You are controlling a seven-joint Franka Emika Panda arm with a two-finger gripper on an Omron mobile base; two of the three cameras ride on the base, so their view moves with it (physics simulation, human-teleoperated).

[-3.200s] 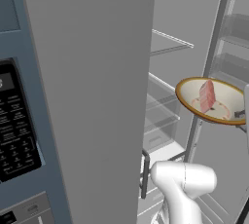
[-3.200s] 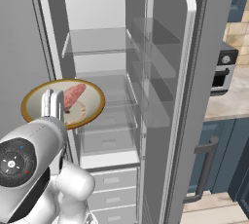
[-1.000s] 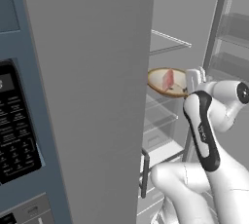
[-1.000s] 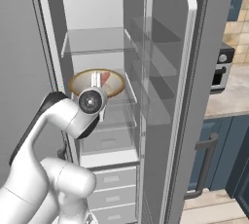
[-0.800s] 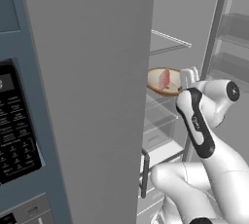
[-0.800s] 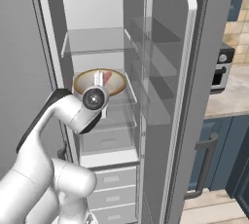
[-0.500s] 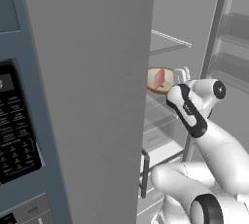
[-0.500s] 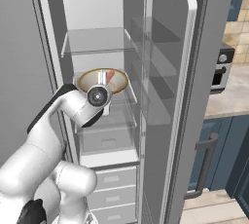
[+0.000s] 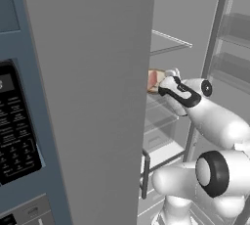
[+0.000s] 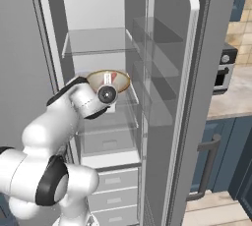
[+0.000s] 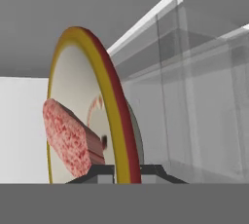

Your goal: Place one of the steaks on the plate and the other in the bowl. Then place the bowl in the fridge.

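So the tall grey-silver fridge [image 10: 162, 38] is standing wide open, pale inside, clear glass shelves [image 10: 96, 41] stacked up. The white arm reaches in from about 7 o'clock in the right base view. Its gripper [image 11: 127, 169] is pinching the rim of the shallow tan-rimmed bowl with the cream inside [image 10: 109, 79], held inside the fridge compartment, just above a middle glass shelf. One small pinkish-red steak slab [image 11: 73, 143] is lying in the bowl, at roughly 8 o'clock in the hand view.
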